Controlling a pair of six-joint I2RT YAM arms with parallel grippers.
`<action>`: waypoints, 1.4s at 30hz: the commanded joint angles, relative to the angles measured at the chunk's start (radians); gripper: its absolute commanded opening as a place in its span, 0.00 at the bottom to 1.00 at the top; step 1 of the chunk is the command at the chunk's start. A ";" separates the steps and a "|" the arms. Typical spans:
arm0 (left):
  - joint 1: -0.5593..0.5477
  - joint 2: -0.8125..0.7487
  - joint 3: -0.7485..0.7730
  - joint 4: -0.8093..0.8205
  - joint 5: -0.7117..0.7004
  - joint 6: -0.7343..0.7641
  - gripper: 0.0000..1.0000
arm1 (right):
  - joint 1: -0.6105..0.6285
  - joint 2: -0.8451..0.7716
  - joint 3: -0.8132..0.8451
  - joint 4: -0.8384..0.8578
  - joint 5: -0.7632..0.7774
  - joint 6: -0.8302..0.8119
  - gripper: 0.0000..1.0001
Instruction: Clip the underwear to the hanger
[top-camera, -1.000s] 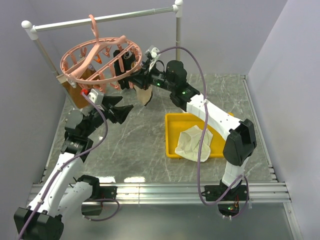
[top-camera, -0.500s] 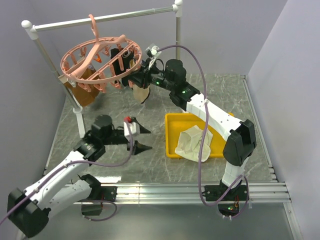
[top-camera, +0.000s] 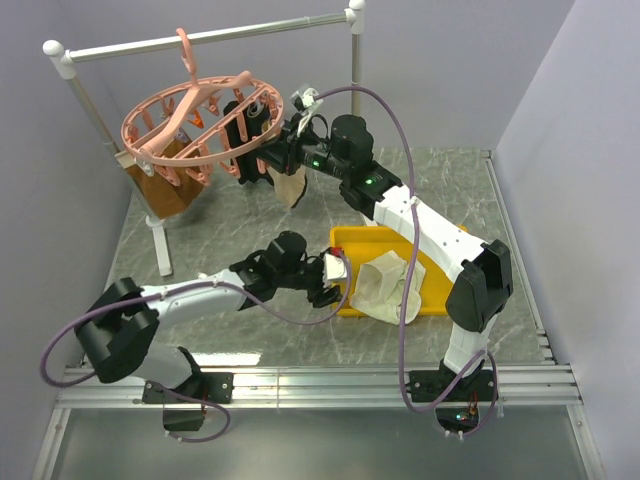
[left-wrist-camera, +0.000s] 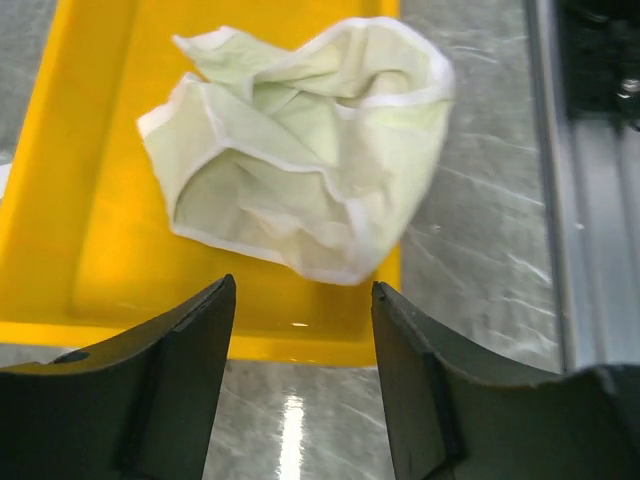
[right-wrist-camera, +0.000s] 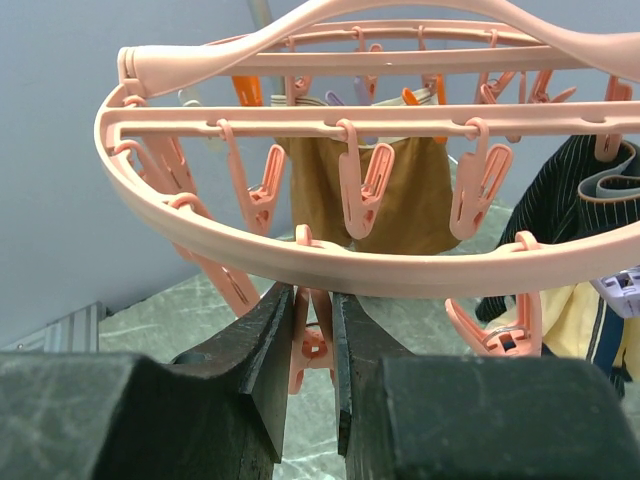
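The underwear (top-camera: 385, 285) lies crumpled, pale cream, at the near end of a yellow tray (top-camera: 345, 240). The left wrist view shows the underwear (left-wrist-camera: 300, 150) just beyond my left gripper (left-wrist-camera: 302, 285). That left gripper (top-camera: 338, 280) is open and empty, low at the tray's (left-wrist-camera: 80, 200) near left edge. The pink hanger (top-camera: 205, 155) hangs by its hook from the rail. My right gripper (top-camera: 262, 160) reaches up to its right rim. In the right wrist view the right gripper (right-wrist-camera: 312, 295) is shut on a pink clip (right-wrist-camera: 312, 350) under the hanger ring (right-wrist-camera: 400, 270).
A white-and-grey rail (top-camera: 200, 38) spans the back left on two posts. A brown garment (top-camera: 165, 190), a black one (top-camera: 245, 125) and a tan-beige one (top-camera: 288, 188) hang from the hanger. Grey walls close in the left, back and right of the marble table.
My left arm has swung from beneath the hanger down and to the right, to the tray's edge, and its jaws have narrowed a little. The right arm has stayed on the clip.
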 joint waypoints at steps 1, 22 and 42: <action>-0.002 0.070 0.087 0.064 -0.068 0.048 0.61 | 0.006 -0.044 0.060 0.025 0.012 -0.007 0.00; 0.017 0.370 0.328 -0.320 -0.239 0.175 0.53 | 0.001 -0.038 0.062 0.023 0.009 -0.039 0.00; 0.018 0.523 0.557 -0.176 -0.215 -0.188 0.59 | -0.002 -0.035 0.065 0.028 -0.006 -0.033 0.00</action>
